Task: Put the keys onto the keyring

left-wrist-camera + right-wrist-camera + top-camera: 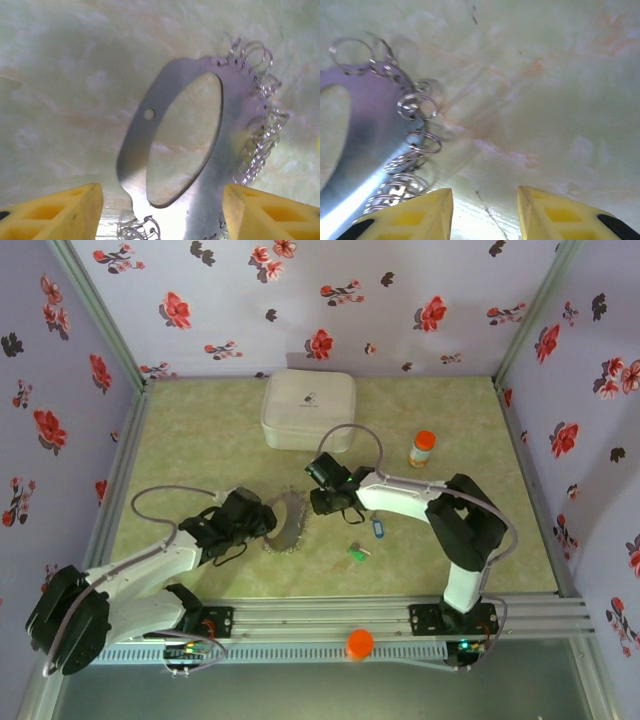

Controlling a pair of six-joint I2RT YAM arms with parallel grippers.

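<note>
The keyring [288, 522] is a flat grey oval plate edged with several small wire rings, lying mid-table. My left gripper [262, 520] is at its left side. In the left wrist view the keyring [140, 145] runs down between the yellow fingers [55, 212], which stand apart around its near end; the left gripper [162, 215] is open. My right gripper [322, 502] sits at the keyring's right edge. In the right wrist view it [485, 215] is open over bare table, with the keyring [365, 140] just beside its left finger. The keys, one blue [378, 527] and one green [357, 551], lie to the right.
A white rounded case [307, 410] stands at the back centre. An orange-capped bottle [422, 449] stands to its right. Flowered walls close in the table on three sides. An orange knob [359, 643] sits on the near rail.
</note>
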